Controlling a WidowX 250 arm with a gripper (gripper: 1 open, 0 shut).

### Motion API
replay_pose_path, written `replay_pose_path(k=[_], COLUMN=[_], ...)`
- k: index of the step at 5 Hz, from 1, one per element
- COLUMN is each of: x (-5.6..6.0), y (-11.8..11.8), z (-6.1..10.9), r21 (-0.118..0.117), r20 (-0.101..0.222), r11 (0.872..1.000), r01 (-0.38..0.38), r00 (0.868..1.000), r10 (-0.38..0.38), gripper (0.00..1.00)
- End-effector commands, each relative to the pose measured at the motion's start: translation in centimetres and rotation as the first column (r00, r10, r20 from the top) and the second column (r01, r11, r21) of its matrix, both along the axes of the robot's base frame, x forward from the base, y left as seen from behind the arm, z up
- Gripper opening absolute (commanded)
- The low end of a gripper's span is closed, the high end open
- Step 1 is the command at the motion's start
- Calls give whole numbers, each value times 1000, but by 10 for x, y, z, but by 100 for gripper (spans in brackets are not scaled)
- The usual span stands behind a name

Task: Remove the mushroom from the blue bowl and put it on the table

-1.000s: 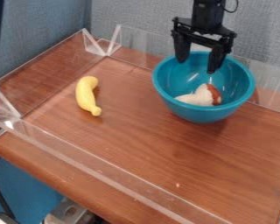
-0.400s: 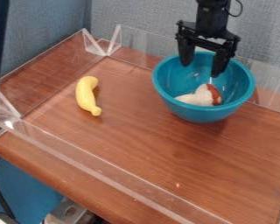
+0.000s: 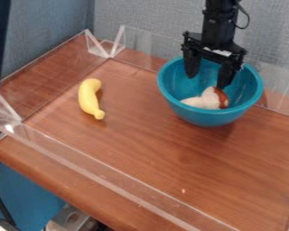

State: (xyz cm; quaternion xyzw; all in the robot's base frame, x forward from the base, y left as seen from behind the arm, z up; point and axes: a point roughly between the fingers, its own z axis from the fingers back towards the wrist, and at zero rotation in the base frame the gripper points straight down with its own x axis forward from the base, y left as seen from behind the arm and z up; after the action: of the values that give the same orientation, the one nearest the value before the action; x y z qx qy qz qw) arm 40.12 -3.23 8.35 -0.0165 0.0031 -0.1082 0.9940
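Note:
The teal-blue bowl (image 3: pixel 211 92) stands on the wood-grain table (image 3: pixel 147 144) at the back right. Inside it lies the small cream-white mushroom (image 3: pixel 209 98) with a reddish patch on top. My black gripper (image 3: pixel 212 74) points straight down over the bowl, its fingers spread wide and open. The fingertips (image 3: pixel 190 75) reach just below the rim, a little above and behind the mushroom. Nothing is held between them.
A yellow banana (image 3: pixel 91 97) lies on the table at the left. Low clear acrylic walls (image 3: pixel 62 149) edge the tabletop, with a folded corner piece (image 3: pixel 108 42) at the back left. A grey-blue backdrop stands behind.
The gripper has sunk a little toward the bowl and edged slightly right in the picture. Its fingers stay open. Mushroom, bowl and banana have not moved.

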Motion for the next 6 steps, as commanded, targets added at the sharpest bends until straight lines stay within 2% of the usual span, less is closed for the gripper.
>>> replay_pose_path(k=[1,3,5,6], x=[6,11,17,17], y=[-1,4,12,18], z=[18,-4,-17,-18], r21=[-6,-7,-2,3], r20=[64,38,23,23], r11=[1000,1000,999,999], r01=[17,28,35,34], r00=[998,999,999,999], r10=[-17,-28,-35,-34], gripper=[100,100,100,0])
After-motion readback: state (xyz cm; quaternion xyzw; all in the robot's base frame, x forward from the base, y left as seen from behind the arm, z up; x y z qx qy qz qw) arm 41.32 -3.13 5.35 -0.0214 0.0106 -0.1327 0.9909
